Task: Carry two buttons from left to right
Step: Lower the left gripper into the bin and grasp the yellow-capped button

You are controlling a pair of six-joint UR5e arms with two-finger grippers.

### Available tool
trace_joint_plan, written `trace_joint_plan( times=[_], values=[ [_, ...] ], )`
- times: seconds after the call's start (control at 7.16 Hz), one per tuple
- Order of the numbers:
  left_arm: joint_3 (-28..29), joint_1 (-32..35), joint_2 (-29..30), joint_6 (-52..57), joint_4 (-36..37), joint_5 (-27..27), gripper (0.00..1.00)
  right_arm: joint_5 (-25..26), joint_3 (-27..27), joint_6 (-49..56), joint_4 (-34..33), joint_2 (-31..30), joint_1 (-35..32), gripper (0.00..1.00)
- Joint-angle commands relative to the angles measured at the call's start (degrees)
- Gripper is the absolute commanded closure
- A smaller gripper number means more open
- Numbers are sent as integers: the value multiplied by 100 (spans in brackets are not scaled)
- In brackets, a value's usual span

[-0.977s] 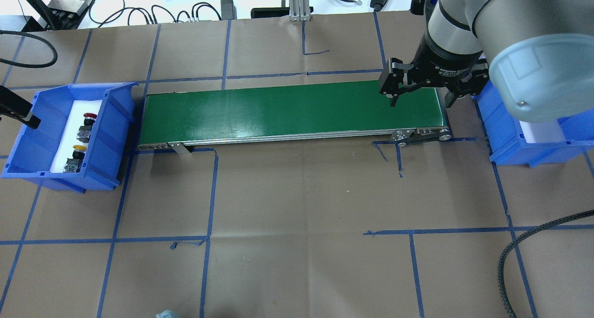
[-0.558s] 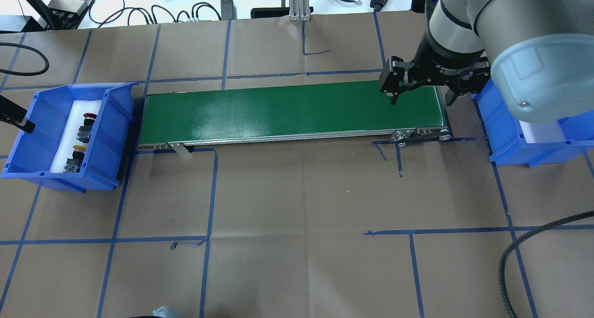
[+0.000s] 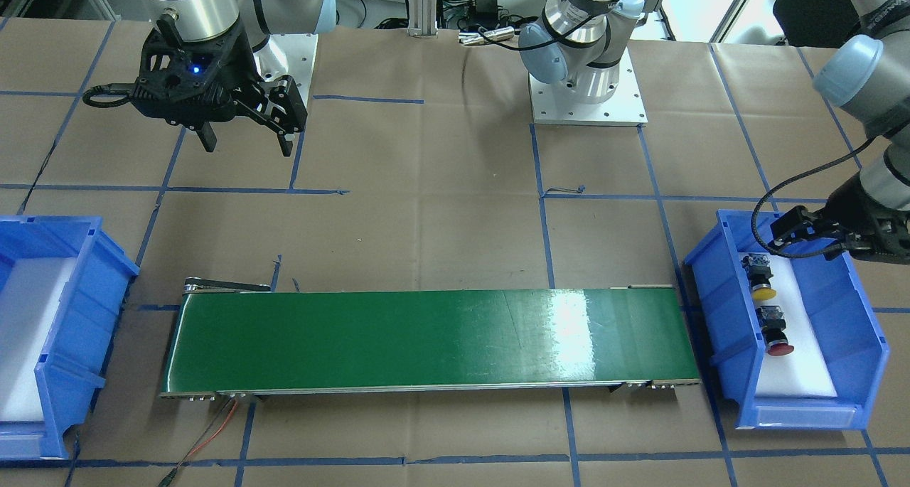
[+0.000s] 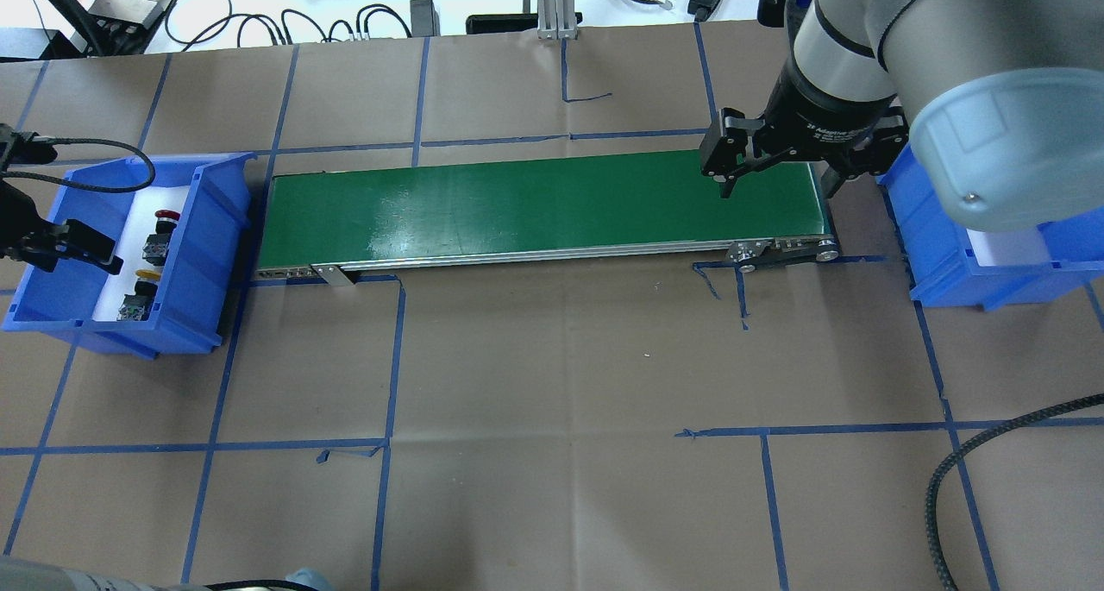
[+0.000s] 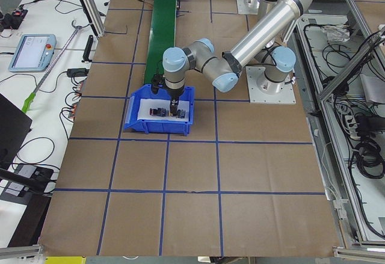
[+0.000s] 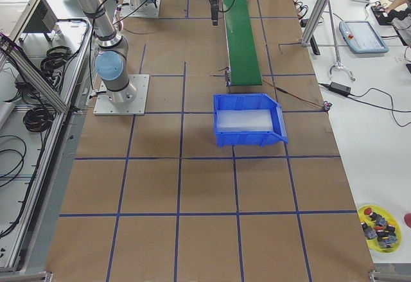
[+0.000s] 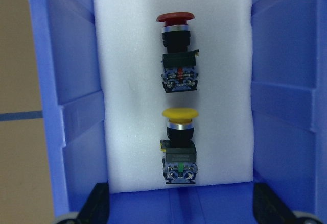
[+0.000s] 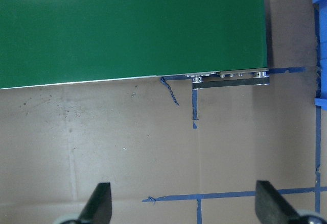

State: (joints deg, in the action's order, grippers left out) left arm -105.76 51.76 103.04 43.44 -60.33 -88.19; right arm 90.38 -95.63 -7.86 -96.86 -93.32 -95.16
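Note:
The two buttons lie on white foam in the left blue bin [image 4: 207, 254] [image 3: 718, 316]. In the left wrist view the red button [image 7: 176, 50] [image 4: 161, 231] [image 3: 773, 328] is farther off and the yellow button [image 7: 179, 147] [image 4: 141, 291] [image 3: 758, 279] is nearer. My left gripper [image 7: 181, 211] [image 3: 814, 242] [image 4: 65, 244] hangs open above the bin's robot-side end, just short of the yellow button and touching nothing. Over the bare table beside the right end of the green conveyor [image 4: 543, 211] my right gripper [image 4: 780, 185] [image 3: 247, 146] [image 8: 185, 206] stands open and holds nothing.
The right blue bin [image 4: 940, 263] [image 3: 78, 274] [image 6: 250, 121] with a white foam liner stands past the conveyor's right end. Cables and small devices [image 4: 259, 13] lie along the table's far edge. A yellow dish of spare parts [image 6: 379, 221] sits on a side table.
My left gripper has come in from the view's left edge and now hangs over the left bin. The right arm has barely moved. Both buttons lie where they were.

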Motion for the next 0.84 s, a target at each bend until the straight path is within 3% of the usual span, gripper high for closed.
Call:
trace_joint_plan(
  times=[0.0, 0.7],
  values=[
    [-497, -8, 154, -2, 782, 21, 0, 6, -26, 30, -35, 16, -2, 0],
    [-578, -8, 603, -2, 1155, -14, 0, 14, -17, 30, -52, 60, -2, 0]
  ],
)
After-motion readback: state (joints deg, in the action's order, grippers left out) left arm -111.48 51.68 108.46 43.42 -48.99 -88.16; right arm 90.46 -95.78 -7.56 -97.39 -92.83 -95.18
